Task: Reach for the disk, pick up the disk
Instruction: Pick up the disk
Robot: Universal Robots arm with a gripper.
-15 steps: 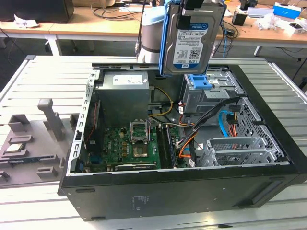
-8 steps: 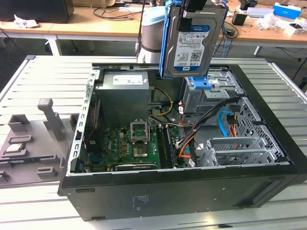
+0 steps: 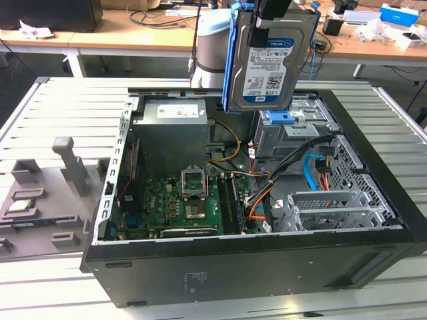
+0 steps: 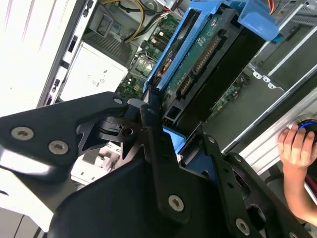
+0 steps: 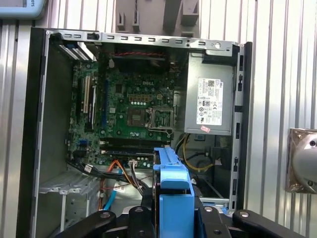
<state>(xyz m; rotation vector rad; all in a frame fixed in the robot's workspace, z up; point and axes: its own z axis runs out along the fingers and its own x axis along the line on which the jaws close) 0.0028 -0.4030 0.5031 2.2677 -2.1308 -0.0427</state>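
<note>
The disk (image 3: 270,67), silver-grey with a white-and-blue label and blue side rails, hangs upright above the open computer case (image 3: 200,267) in the exterior view. My gripper (image 3: 275,15) is shut on its top edge. In the second wrist view the black fingers (image 4: 153,106) clamp the disk (image 4: 203,54), whose green circuit-board side faces the camera. In the first wrist view the blue rail of the disk (image 5: 173,188) stands edge-on between the gripper (image 5: 173,210) fingers, over the case interior.
Below the disk lie the drive cage with a blue caddy (image 3: 277,117), the grey power-supply box (image 3: 172,127), the motherboard (image 3: 180,200) and loose cables (image 3: 257,200). A grey fixture (image 3: 47,193) sits at the exterior view's left. A person's hand (image 4: 297,148) rests beside the case.
</note>
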